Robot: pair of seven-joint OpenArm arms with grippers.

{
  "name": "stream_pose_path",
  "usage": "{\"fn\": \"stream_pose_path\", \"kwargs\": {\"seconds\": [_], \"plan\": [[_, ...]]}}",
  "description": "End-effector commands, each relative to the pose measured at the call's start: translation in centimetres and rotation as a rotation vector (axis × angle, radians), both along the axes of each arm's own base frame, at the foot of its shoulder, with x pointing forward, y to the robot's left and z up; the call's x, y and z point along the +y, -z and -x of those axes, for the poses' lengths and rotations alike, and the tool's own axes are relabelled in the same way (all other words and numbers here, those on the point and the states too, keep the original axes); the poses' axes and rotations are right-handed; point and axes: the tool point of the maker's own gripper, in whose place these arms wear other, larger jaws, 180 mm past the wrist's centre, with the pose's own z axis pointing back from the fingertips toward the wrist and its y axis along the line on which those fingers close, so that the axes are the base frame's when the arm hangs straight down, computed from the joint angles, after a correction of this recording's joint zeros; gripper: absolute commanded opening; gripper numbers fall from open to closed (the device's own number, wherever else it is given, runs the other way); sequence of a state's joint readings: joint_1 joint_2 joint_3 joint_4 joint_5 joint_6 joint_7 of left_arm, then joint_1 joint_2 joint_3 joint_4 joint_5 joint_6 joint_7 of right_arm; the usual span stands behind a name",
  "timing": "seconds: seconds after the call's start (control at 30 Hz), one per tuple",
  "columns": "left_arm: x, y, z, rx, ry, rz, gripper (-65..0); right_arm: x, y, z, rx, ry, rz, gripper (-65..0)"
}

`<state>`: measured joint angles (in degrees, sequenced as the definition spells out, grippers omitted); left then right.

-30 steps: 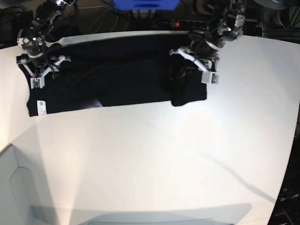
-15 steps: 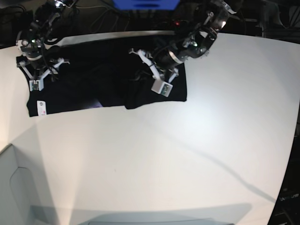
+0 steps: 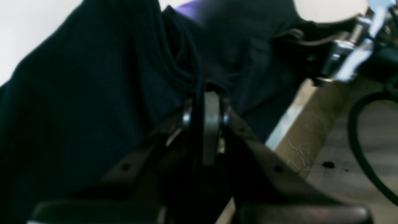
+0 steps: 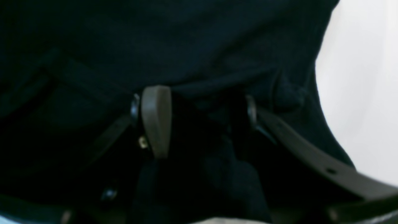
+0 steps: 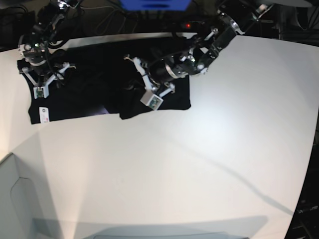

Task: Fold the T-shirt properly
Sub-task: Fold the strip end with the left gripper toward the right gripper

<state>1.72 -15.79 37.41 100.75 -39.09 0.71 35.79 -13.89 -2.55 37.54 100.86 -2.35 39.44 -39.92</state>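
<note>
The black T-shirt (image 5: pixel 84 84) lies along the table's far edge, its right part doubled over toward the middle. A small white label (image 5: pixel 43 115) shows at its near left corner, and a sliver of purple print (image 5: pixel 102 110) peeks out at the front hem. My left gripper (image 5: pixel 132 82) is shut on a bunched fold of the T-shirt (image 3: pixel 130 77), its fingers (image 3: pixel 210 124) pressed together on the cloth. At the shirt's left end my right gripper (image 5: pixel 47 74) stands open, its fingers (image 4: pixel 156 119) apart above the black cloth (image 4: pixel 199 46).
The white table (image 5: pixel 199 164) stretches wide in front of the shirt. Behind the far edge lie cables, a power strip with a red light (image 5: pixel 187 24) and a blue object (image 5: pixel 154 4). A pale box corner (image 5: pixel 15 199) sits at the lower left.
My left gripper has carried the shirt's right end leftward over the middle, so the folded edge now lies further left. The right arm has stayed in place.
</note>
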Motion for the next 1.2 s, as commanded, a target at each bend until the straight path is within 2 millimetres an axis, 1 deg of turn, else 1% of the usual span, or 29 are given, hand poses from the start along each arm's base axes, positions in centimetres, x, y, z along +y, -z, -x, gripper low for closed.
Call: {"fn": "stream_pose_path", "kwargs": {"seconds": [0.0, 0.13, 0.27, 0.4, 0.5, 0.57, 0.73, 0.77, 0.83, 0.93, 1.0, 1.03, 1.1, 1.17], "plan": [[-0.6, -1.4, -0.6, -0.038, 0.006, 0.036, -65.0, -0.1, -0.9, -0.6, -0.036, -0.013, 0.007, -34.0], [-1.6, -0.9, -0.3, -0.041, 0.053, 0.018, -65.0, -0.1, -0.9, -0.7, -0.037, -0.013, 0.007, -34.0], [-1.7, 0.1, -0.1, -0.028, 0.068, -0.003, -65.0, -0.1, -0.9, -0.7, -0.037, -0.013, 0.007, -34.0], [-2.8, -0.5, -0.4, -0.031, 0.071, 0.019, -65.0, -0.1, -0.9, -0.7, -0.037, -0.015, 0.007, -34.0], [-2.9, -0.6, -0.6, -0.032, 0.07, 0.021, -65.0, 0.5, -0.9, -1.0, -0.038, -0.032, 0.001, -34.0], [-3.5, -1.2, -1.0, -0.046, 0.073, 0.035, -65.0, 0.5, -0.9, -1.0, -0.038, -0.032, 0.001, -34.0], [-3.6, -1.4, -1.3, -0.053, 0.073, 0.036, -64.3, 0.5, -0.9, -1.0, -0.038, -0.032, 0.001, -34.0], [-3.6, -1.4, -1.3, -0.052, 0.072, 0.035, -62.6, 0.5, -0.9, -1.0, -0.038, -0.032, 0.001, -34.0], [-3.6, -1.3, -1.3, -0.049, 0.071, 0.034, -56.5, 0.5, -0.9, -1.0, -0.04, -0.032, 0.001, -34.0], [-3.7, -1.4, -1.3, -0.051, 0.072, 0.038, -41.7, 0.5, -0.9, -1.0, -0.041, -0.032, 0.001, -34.0], [-3.8, -1.8, -1.1, -0.058, 0.078, 0.046, -33.6, 0.5, -1.0, -1.1, -0.047, -0.033, 0.002, -34.0], [-3.8, -2.2, -1.1, -0.068, 0.082, 0.054, -30.8, 0.5, -1.1, -1.2, -0.05, -0.033, 0.003, -34.0], [-3.9, -3.5, -1.1, -0.094, 0.086, 0.076, -28.4, 0.5, -1.5, -1.8, -0.068, -0.034, 0.005, -34.0], [-3.4, -4.6, -1.2, -0.126, 0.089, 0.081, -28.4, 0.3, -1.7, -2.0, -0.073, -0.03, 0.007, -34.0]]}}
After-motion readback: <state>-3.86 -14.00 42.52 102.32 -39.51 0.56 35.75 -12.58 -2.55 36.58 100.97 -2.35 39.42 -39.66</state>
